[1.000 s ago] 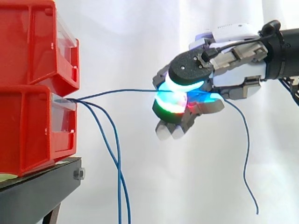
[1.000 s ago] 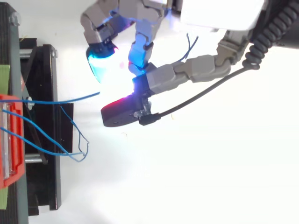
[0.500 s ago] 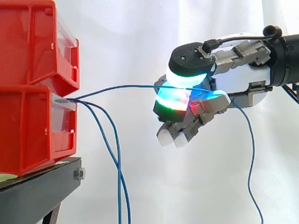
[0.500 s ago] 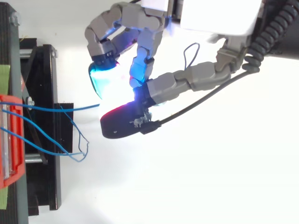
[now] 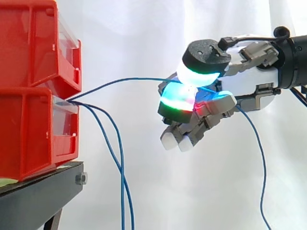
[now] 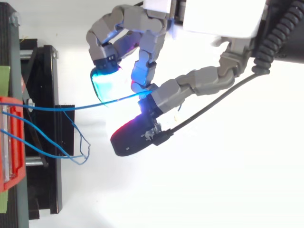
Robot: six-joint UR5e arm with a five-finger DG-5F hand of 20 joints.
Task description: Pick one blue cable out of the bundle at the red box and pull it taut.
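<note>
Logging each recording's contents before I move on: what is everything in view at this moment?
red plastic bins: two, red, stacked at the left on the stand.
black stand: one, black, under the bins.
held blue cable: one, blue, runs from the lower bin to the hand, its free end hanging down past the hand.
loose blue cables: two, blue, drooping from the lower bin.
white curtain: one, white, behind everything.
hand: one, grey and white with glowing pads, right of the bins, pinching the held blue cable.
</note>
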